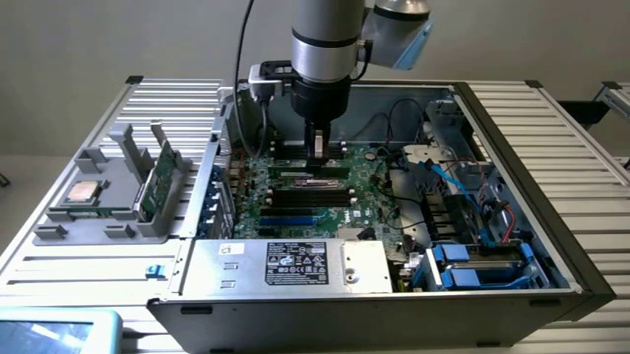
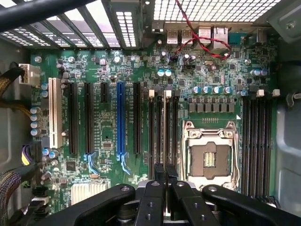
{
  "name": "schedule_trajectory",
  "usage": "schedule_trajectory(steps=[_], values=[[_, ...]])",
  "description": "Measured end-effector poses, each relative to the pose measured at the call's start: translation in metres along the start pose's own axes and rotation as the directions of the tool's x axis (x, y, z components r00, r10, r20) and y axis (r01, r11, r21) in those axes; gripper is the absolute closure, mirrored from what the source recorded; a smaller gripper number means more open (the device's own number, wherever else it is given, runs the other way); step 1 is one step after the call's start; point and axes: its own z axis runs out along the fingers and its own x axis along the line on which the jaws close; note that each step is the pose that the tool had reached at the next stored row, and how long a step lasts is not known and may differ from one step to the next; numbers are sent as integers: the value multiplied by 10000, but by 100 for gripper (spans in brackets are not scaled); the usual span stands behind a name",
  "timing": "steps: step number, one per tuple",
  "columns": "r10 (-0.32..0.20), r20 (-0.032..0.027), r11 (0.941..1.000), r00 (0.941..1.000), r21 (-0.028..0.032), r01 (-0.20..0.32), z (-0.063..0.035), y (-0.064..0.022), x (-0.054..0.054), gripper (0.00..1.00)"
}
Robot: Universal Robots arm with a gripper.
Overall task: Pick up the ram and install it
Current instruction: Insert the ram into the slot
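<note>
- I see the gripper (image 1: 317, 153) low over the motherboard (image 2: 106, 129), by its memory slots, fingers pinched together.
- The ram (image 1: 164, 179) is on edge in the gripper's fingers, inside the case.

Ribbed metal table (image 1: 551, 147), matt black gripper (image 2: 165, 170)

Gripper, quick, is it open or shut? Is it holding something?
Gripper: shut, holding the ram, over the motherboard.
</note>
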Motion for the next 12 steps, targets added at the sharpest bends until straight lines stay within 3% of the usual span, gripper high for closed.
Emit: schedule_trajectory(steps=[12], values=[[-2, -1, 10000, 10000, 17, 2, 208, -8, 77, 89]])
